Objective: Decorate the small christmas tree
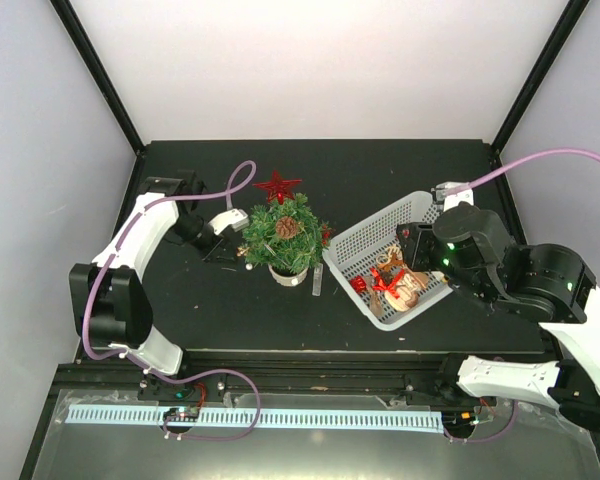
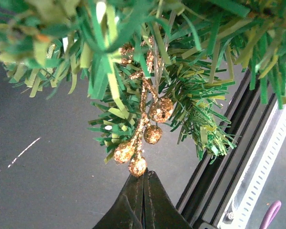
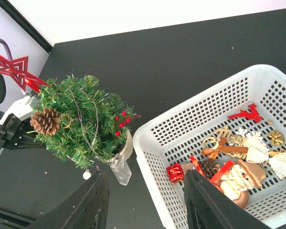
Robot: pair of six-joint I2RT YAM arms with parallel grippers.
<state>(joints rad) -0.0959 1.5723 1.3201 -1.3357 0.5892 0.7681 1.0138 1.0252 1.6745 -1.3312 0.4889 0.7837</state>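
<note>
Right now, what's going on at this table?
Two robot arms are decorating the small christmas tree, which carries a red star, a pine cone and red berries. The left gripper is shut at the tree's left side, its tip right at a gold glitter sprig in the branches; whether it pinches the stem is unclear. The right gripper hovers open above the white basket, where more ornaments lie.

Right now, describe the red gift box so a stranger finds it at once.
Find the white basket right of the small christmas tree. Inside, by the wall on the tree's side, sits the red gift box: a shiny cube, unlike the flat red reindeer.
</note>
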